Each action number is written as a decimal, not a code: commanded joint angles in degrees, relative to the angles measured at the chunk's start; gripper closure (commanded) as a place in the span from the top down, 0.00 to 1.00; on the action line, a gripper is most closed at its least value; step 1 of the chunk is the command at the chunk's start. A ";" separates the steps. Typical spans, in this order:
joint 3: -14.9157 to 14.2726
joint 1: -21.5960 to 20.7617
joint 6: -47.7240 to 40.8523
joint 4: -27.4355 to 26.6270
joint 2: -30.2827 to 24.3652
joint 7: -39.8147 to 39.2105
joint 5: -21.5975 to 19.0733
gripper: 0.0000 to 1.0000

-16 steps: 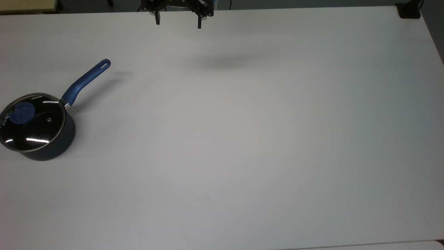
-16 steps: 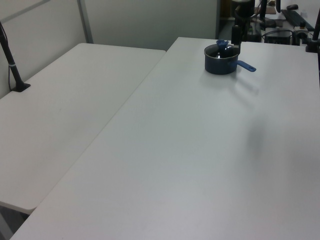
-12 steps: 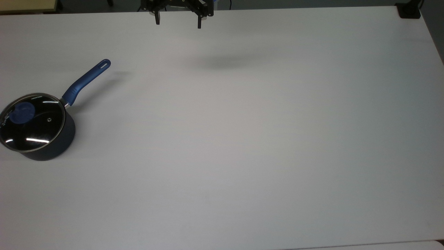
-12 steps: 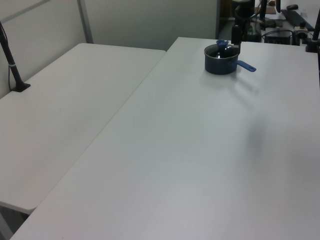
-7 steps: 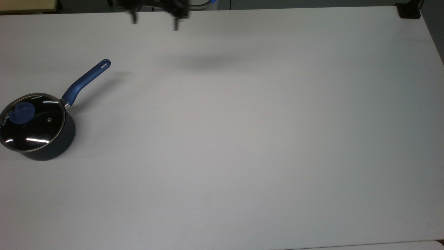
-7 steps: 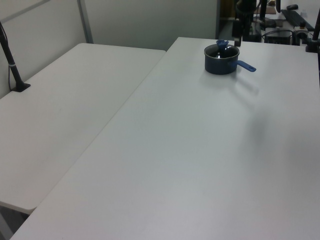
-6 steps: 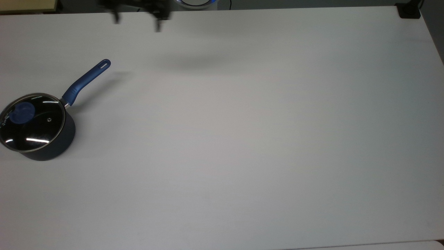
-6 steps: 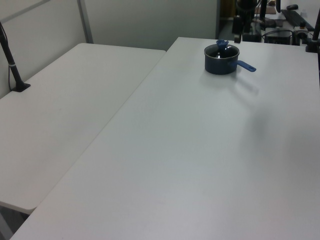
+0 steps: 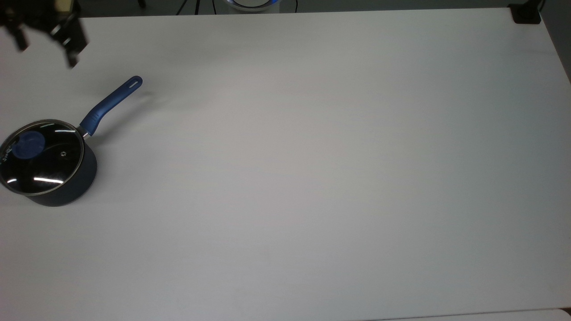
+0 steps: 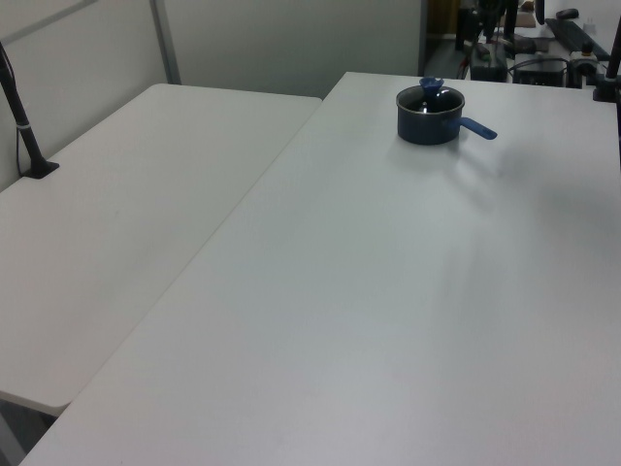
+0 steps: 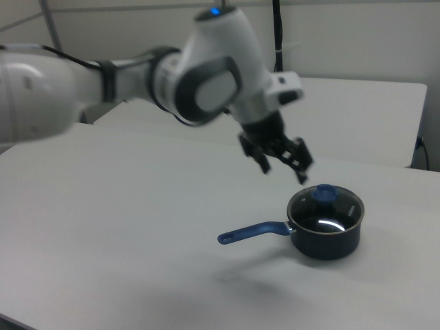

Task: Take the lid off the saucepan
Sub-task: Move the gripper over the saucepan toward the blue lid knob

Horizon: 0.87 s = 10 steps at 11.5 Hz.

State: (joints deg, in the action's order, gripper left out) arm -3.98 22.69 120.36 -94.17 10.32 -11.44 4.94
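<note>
My fingers (image 11: 282,163) spread, empty, above tabletop (image 9: 312,178) nr far edge; lid (image 9: 41,157) sits on pan (image 9: 67,189).

The glass lid (image 9: 41,157) sits closed on the upright navy saucepan (image 9: 73,183), near the top view's left edge.

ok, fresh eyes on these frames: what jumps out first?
The saucepan sits alone on the white table at the top view's left edge, lid on, blue handle angling up-right. In the right view the white arm reaches in from the left, its open gripper hovering above the pan.
</note>
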 commanded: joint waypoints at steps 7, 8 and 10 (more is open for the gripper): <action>0.91 2.53 20.96 4.96 15.42 -4.20 -6.43 1.00; 0.91 2.53 22.01 5.05 16.12 -4.20 -6.35 1.00; 0.91 2.62 24.73 4.96 17.00 -4.03 -8.09 1.00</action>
State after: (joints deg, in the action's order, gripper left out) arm -3.03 25.33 141.93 -90.12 25.82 -14.70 0.10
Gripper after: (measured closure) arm 0.000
